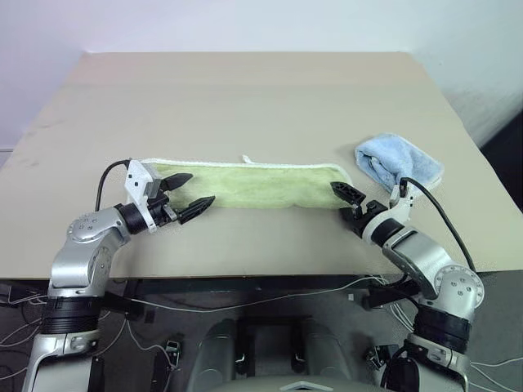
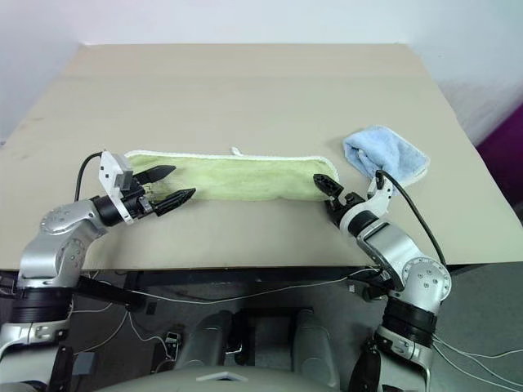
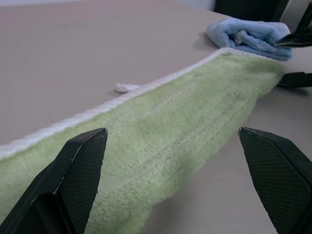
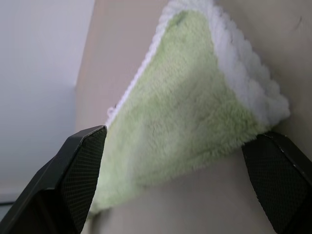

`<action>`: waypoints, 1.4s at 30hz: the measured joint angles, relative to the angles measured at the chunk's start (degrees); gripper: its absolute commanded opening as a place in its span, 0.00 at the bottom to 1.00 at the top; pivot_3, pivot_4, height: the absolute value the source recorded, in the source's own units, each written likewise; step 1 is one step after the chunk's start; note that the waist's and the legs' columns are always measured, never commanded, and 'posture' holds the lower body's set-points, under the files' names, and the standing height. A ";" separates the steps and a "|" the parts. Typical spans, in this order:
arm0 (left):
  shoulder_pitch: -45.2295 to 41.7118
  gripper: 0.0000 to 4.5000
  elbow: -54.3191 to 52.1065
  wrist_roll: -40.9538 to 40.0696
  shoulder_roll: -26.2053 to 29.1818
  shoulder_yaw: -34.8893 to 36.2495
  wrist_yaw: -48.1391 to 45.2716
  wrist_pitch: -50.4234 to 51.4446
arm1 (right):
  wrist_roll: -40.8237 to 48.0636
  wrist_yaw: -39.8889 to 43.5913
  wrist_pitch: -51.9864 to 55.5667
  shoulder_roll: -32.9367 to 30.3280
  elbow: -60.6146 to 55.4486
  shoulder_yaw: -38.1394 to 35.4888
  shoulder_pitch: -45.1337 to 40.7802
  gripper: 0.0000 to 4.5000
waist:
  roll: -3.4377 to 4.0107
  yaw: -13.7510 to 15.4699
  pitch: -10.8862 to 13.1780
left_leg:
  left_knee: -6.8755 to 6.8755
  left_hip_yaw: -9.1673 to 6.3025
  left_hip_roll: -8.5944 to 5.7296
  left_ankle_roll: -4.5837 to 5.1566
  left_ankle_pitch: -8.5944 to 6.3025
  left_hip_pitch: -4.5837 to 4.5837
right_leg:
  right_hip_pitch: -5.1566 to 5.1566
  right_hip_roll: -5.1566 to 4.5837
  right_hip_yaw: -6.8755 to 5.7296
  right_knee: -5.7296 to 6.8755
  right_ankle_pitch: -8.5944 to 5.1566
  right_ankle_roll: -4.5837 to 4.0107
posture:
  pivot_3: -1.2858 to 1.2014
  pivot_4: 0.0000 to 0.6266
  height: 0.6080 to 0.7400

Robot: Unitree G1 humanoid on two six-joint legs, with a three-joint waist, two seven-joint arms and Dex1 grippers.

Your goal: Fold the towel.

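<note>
Towel [image 1: 245, 184] lay as a long strip across the counter [image 1: 245, 98]. Left gripper [image 1: 185, 196] and right gripper [image 1: 350, 204], both spread, flanked its ends, probably to fold it.

Towel [image 1: 245, 184] flat on table [image 1: 245, 90], laid as a long strip running left to right, nearer the front edge than the back. Loop tag [image 1: 245, 159] on the strip's far long edge, about mid-length. Smaller towel [image 1: 399, 163] bunched just beyond the strip's right end, slightly further back — near it, apart or touching not clear. Left gripper [image 1: 185, 194] at the strip's left end, fingers spread wide, one finger over the cloth, the other over bare table just in front of it. Right gripper [image 1: 350, 204] at the strip's right end, fingers apart either side of that corner. Grippers well apart — towel between them.
</note>
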 measured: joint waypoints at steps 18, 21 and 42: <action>0.95 1.00 -0.91 -0.34 -0.65 -0.40 1.66 0.27 | 0.41 -1.23 -7.60 -0.10 3.11 1.32 -0.62 0.00 | -0.09 0.15 -0.21 | 0.00 -0.04 0.01 0.01 -0.02 0.02 | 0.04 -0.03 -0.01 -0.05 -0.01 -0.01 | 0.52 0.24 1.00; 0.96 1.00 -0.91 -0.34 -0.79 -0.40 1.69 0.27 | 0.41 -0.89 -8.14 -0.45 3.12 1.36 -0.46 0.00 | -0.09 0.20 -0.21 | 0.00 -0.04 0.01 0.01 -0.02 0.02 | 0.04 -0.05 -0.01 -0.06 -0.01 -0.01 | 0.52 0.24 1.00; 1.59 1.00 -0.95 -0.33 -1.57 -0.64 2.32 0.26 | -14.65 16.11 -2.45 -25.73 -5.67 13.54 -3.23 0.00 | 0.08 0.15 -0.12 | -0.02 0.00 0.01 0.08 -0.06 -0.11 | -0.10 -0.11 0.01 -0.12 -0.02 0.01 | 0.52 0.24 1.00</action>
